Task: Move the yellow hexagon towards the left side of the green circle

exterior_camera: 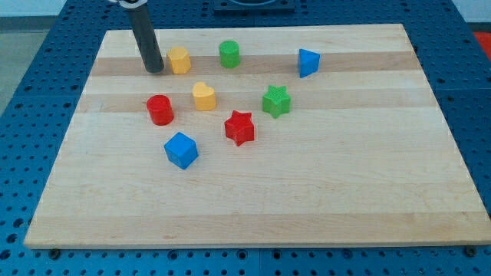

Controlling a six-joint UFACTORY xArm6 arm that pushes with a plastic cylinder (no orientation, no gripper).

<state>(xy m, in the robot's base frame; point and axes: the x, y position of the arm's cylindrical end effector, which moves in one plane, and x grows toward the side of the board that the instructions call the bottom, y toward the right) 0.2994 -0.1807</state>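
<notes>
Just tip (pixel 155 70) beside yellow hexagon (pixel 179 60)

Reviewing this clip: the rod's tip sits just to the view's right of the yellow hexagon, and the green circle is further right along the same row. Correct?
Not quite. In the camera view, my tip sits just to the view's left of the yellow hexagon, not its right. The rest holds: the green circle is further right along the same row.

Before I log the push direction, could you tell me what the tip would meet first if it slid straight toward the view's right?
My tip would most likely meet the yellow hexagon first, close on its right, with the green circle farther along.
</notes>
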